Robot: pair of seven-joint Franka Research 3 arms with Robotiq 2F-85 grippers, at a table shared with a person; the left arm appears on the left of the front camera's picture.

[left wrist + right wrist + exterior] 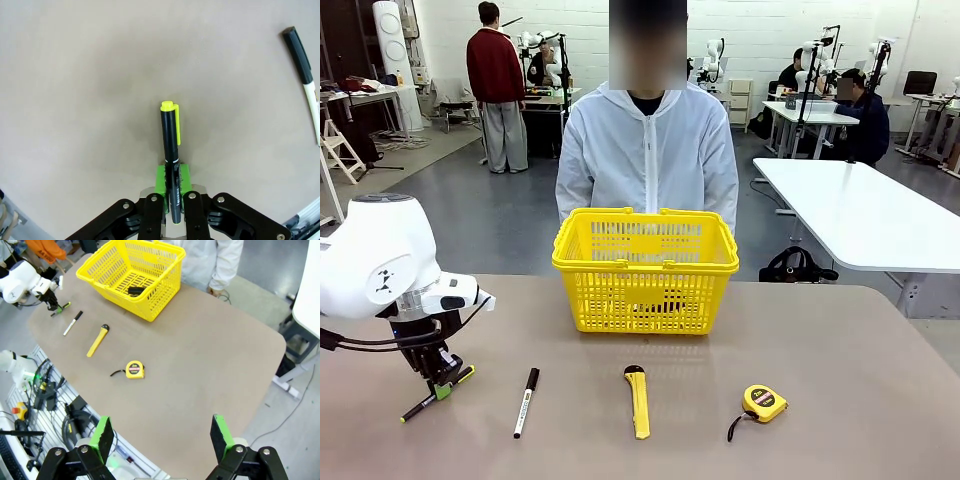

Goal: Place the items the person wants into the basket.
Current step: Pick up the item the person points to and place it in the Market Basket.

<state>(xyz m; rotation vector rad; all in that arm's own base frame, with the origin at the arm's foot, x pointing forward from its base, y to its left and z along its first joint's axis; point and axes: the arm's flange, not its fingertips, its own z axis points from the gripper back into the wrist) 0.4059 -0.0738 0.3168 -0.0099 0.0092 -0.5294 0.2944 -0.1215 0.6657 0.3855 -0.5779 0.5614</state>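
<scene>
The left gripper (172,176) pinches the black pen (170,132). The right gripper (162,437) is spread wide. The marker (526,402) has print too small to read.

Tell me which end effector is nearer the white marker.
Left. The left end effector, shut on the black pen, sits low just left of the marker; the right end effector hangs open, high up and far from it.

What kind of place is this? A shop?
Probably a robot lab or workshop, not a shop. A person in a white lab coat stands at a table with a white robot arm, and more work tables fill the big room behind.
</scene>
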